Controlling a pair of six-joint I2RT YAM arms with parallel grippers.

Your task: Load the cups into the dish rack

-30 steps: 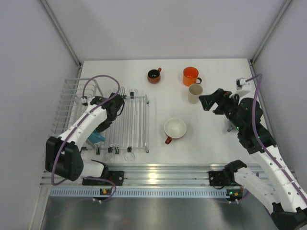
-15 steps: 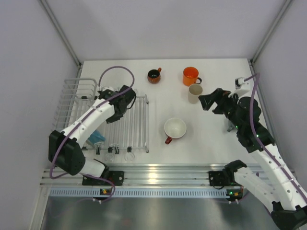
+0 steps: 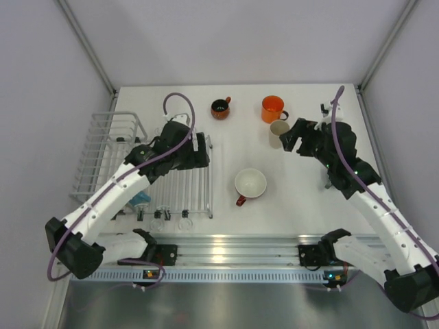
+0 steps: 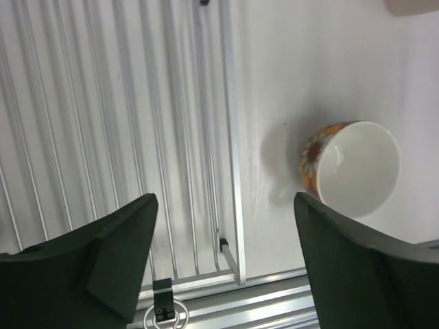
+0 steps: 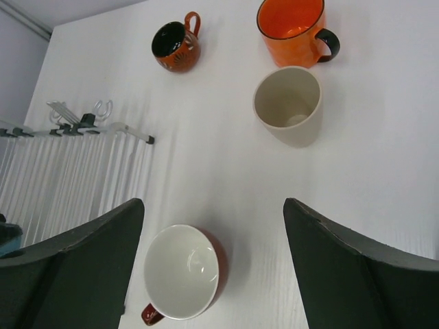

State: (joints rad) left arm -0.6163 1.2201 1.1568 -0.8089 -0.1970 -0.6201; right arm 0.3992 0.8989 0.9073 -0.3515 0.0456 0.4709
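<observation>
Four upright cups point(image 3: 250, 184) beside dish rack point(image 3: 194, 179)

white table point(image 3: 288, 205), wire dish rack point(image 3: 192, 192) at left, four cups point(image 3: 250, 184) upright

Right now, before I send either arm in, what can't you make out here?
- Blue mug: top view, left arm covers most of it.
- Cream mug: handle shows in no view; top edge crops it in the left wrist view.
- Wide red mug: in the left wrist view a gripper finger hides the handle.
</observation>
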